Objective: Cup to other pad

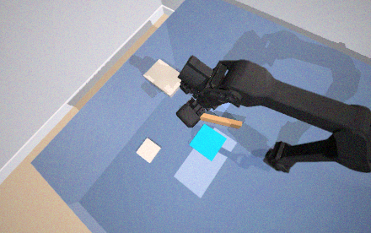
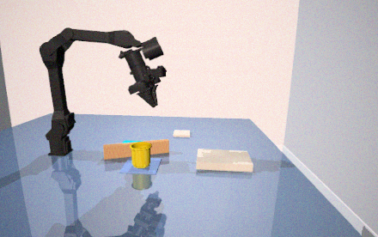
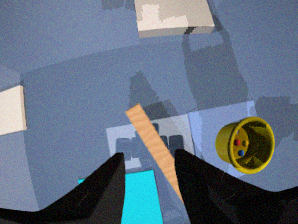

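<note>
The yellow cup (image 2: 141,155) (image 3: 245,148) stands upright on the blue pad (image 2: 155,166) (image 3: 199,148); in the top view the arm hides it. The wrist view shows small marbles (image 3: 237,142) inside it, red, blue and yellowish. The cyan pad (image 1: 207,142) (image 2: 131,142) (image 3: 140,197) lies on the other side of the wooden bar, with nothing on it. My gripper (image 2: 155,106) (image 3: 149,158) points down, high above the table. It is partly open with nothing held, and the cup is to the right of the fingers in the wrist view.
The wooden bar (image 1: 221,121) (image 2: 116,151) (image 3: 155,147) stands between the two pads. A large cream slab (image 1: 162,77) (image 2: 224,161) (image 3: 175,15) and a small cream block (image 1: 148,150) (image 2: 181,133) (image 3: 11,111) lie farther out. A pale patch (image 1: 198,173) shows beside the cyan pad.
</note>
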`<state>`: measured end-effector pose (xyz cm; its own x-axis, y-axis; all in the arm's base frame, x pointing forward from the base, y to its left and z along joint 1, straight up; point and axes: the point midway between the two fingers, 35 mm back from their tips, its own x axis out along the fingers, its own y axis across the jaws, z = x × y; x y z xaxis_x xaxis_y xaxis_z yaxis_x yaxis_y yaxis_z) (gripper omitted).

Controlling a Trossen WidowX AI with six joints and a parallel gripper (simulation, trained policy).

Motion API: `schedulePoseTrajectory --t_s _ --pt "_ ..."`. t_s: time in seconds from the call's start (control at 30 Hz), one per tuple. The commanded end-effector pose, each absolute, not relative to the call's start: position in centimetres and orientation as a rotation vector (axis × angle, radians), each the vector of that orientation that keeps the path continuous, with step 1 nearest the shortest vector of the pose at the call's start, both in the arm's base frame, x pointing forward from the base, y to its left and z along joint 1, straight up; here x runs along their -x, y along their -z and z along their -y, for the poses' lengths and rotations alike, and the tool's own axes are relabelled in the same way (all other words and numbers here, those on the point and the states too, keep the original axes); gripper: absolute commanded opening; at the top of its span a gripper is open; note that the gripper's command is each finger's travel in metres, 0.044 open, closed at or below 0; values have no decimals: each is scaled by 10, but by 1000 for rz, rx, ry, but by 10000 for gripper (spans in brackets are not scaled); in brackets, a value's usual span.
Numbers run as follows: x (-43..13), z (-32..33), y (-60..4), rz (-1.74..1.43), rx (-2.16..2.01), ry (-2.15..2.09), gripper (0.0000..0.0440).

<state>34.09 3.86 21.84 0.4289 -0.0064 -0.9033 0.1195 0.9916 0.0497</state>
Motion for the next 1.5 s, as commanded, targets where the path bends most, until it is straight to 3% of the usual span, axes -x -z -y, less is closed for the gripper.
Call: schedulePoseTrajectory --t_s 0.0,0.7,1.47 --pt "-341 -33 -216 -1168 -88 90 125" --pt "-331 9 -175 -1455 48 104 121" --pt "-324 50 -108 -1612 136 43 169"
